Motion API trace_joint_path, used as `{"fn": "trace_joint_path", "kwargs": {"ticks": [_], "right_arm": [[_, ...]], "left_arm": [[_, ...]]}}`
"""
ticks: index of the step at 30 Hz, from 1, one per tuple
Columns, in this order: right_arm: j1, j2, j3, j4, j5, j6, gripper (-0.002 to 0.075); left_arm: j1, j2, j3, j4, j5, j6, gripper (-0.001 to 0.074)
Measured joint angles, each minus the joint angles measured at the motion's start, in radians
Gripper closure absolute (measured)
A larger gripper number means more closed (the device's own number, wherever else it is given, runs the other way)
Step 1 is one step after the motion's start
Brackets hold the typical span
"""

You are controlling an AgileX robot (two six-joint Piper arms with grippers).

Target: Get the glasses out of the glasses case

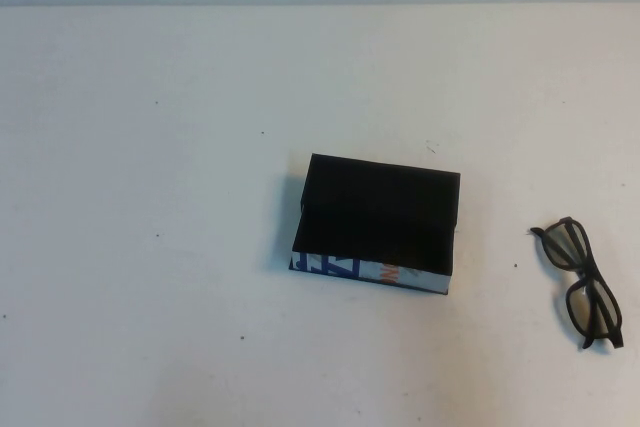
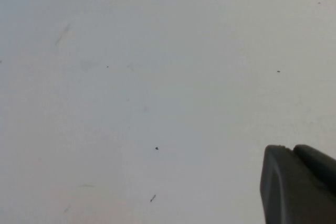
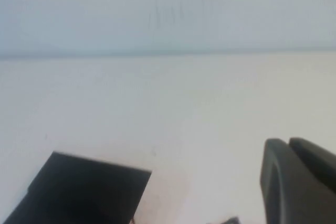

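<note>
The glasses case (image 1: 378,219) is a flat black box with a white strip printed in blue and orange. It lies in the middle of the table with its lid open, and its black top also shows in the right wrist view (image 3: 84,187). The dark thick-rimmed glasses (image 1: 583,277) lie outside the case on the table to its right, folded shut. Neither arm shows in the high view. My left gripper (image 2: 291,149) hangs over bare table, its fingers together and empty. My right gripper (image 3: 287,142) hovers near the case, its fingers together and empty.
The white table (image 1: 150,197) carries only small dark specks. A pale wall (image 3: 168,9) runs along its far edge. The glasses lie close to the right edge of the high view.
</note>
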Motion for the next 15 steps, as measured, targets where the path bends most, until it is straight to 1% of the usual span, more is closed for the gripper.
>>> {"fn": "trace_joint_path", "kwargs": {"ticks": [2,5,10,15], "right_arm": [[0.000,-0.099,0.066,-0.006,-0.077,0.000,0.0741],[-0.001,-0.212,0.129,-0.010,-0.136,0.000,0.0742],[-0.001,-0.327,0.196,-0.010,-0.148,0.000,0.0743],[-0.001,-0.347,0.224,-0.005,-0.138,0.000,0.0743]], "left_arm": [[0.000,0.000,0.000,0.000,0.000,0.000,0.0740],[0.000,0.000,0.000,0.000,0.000,0.000,0.0740],[0.000,0.000,0.000,0.000,0.000,0.000,0.0740],[0.000,0.000,0.000,0.000,0.000,0.000,0.0740]]}}
